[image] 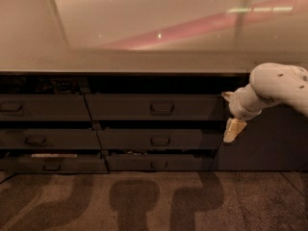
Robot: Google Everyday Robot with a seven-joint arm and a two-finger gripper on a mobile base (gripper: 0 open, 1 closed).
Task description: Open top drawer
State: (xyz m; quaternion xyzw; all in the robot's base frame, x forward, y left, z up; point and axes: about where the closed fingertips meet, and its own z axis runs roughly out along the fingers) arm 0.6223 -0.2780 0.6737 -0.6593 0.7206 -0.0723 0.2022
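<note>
Dim scene, end effector [233, 130] lit pale at right.

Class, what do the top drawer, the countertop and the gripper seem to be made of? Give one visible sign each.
Top drawer: likely painted metal; flat, matt dark grey front. Countertop: glossy, perhaps laminate or stone; it mirrors lights. Gripper, hanging right of the drawer: probably cream plastic or rubber, dull.

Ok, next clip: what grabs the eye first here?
The white robot arm enters from the right, its gripper hanging beside the right end of the drawer bank. Next comes the wide dark grey top drawer under the pale countertop, its small loop handle well left of the gripper.
</note>
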